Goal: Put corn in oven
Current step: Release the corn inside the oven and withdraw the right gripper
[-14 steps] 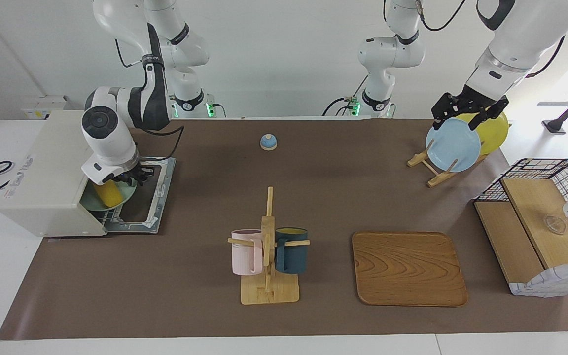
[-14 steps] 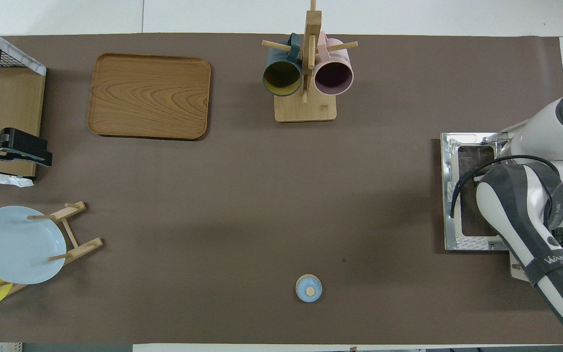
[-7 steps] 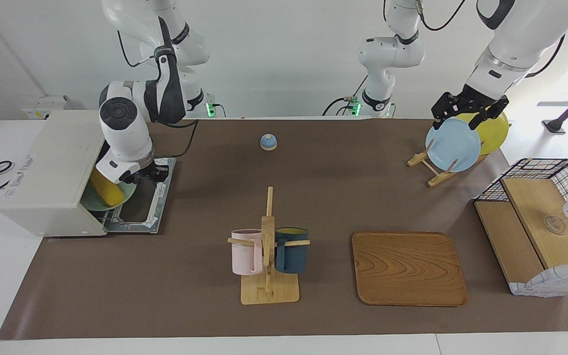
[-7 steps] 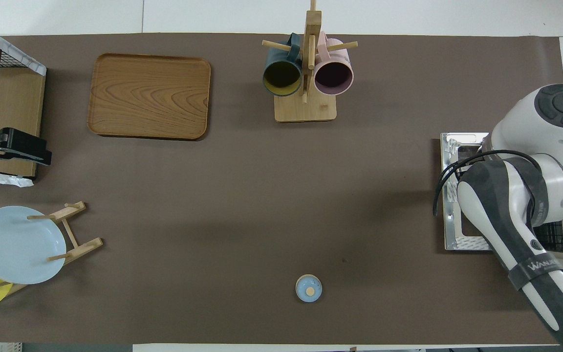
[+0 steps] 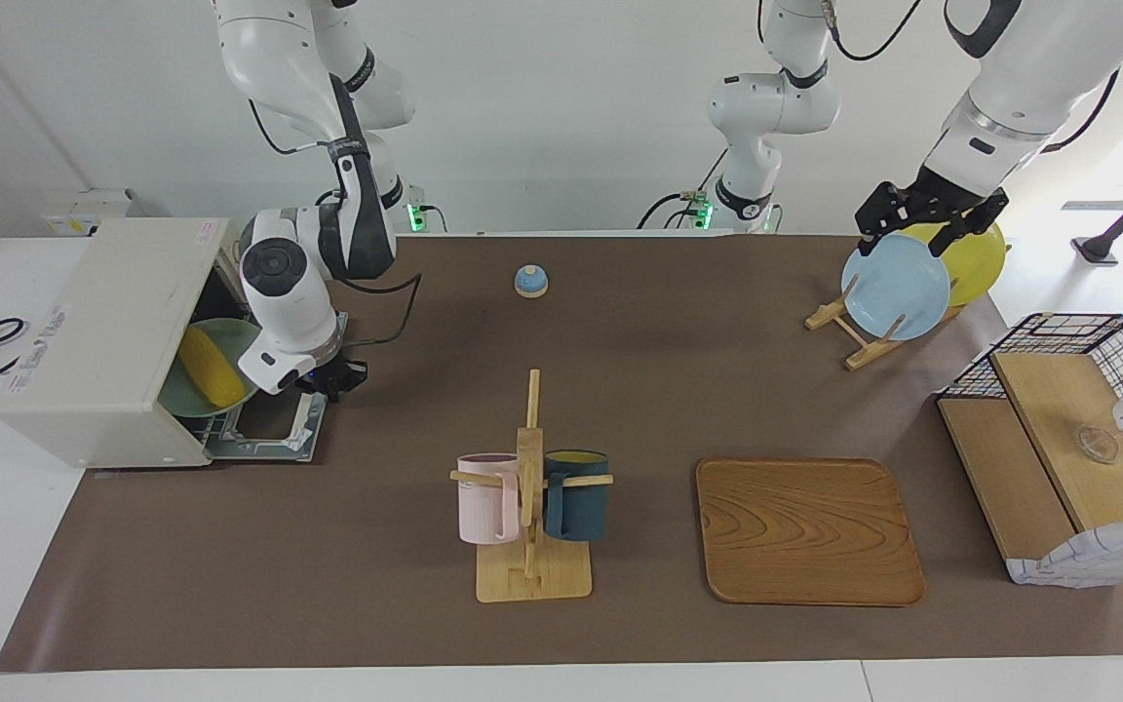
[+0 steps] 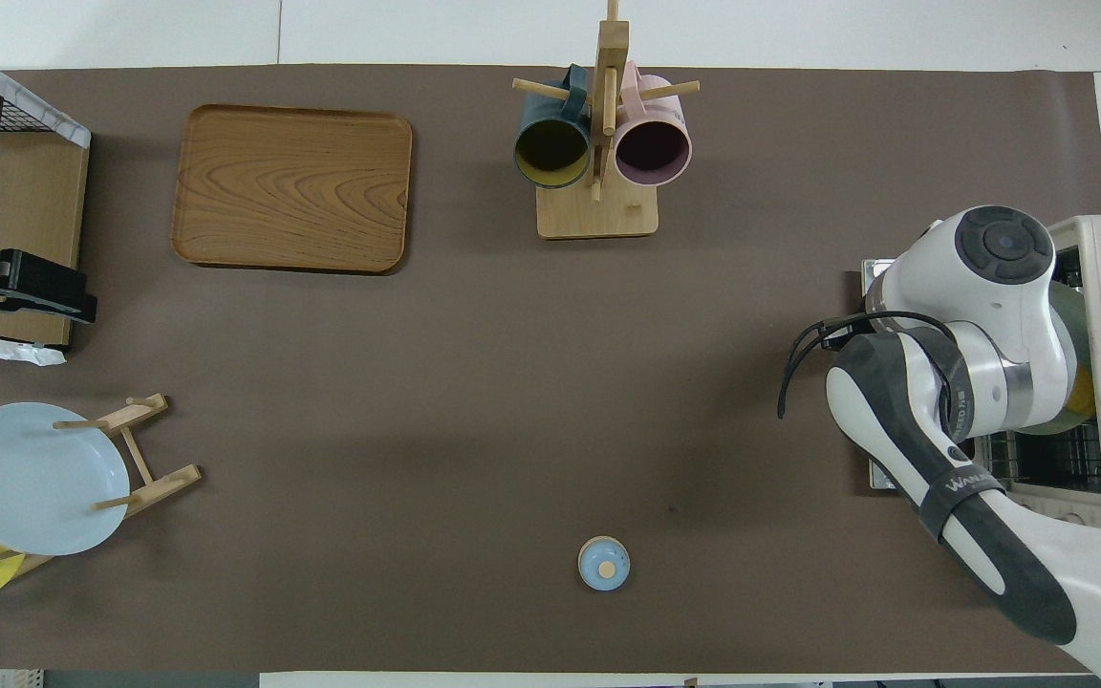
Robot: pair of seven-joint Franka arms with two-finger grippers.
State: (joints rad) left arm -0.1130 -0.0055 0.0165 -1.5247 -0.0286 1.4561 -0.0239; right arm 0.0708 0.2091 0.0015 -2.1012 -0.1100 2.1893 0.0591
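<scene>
the small blue bell (image 5: 531, 281) is sitting nearest the robots on the table (image 5: 620, 390). the left gripper (image 5: 924, 222) is hanging with jaws wide apart, holding nothing, high up between the wire basket and the blue plate (image 5: 896, 286) and yellow plate (image 5: 973, 255) in the wooden rack (image 5: 849, 331). at the right arm's end, the corn (image 5: 204, 367) is lying in a green bowl (image 5: 235, 334) inside the oven (image 5: 103, 336), door (image 5: 274, 429) folded down. the right gripper (image 5: 328, 378) is hovering over that door's outer edge, jaws closed on nothing. farther out are standing the mug tree (image 5: 530, 487), wooden tray (image 5: 808, 531) and wire basket (image 5: 1059, 448).
</scene>
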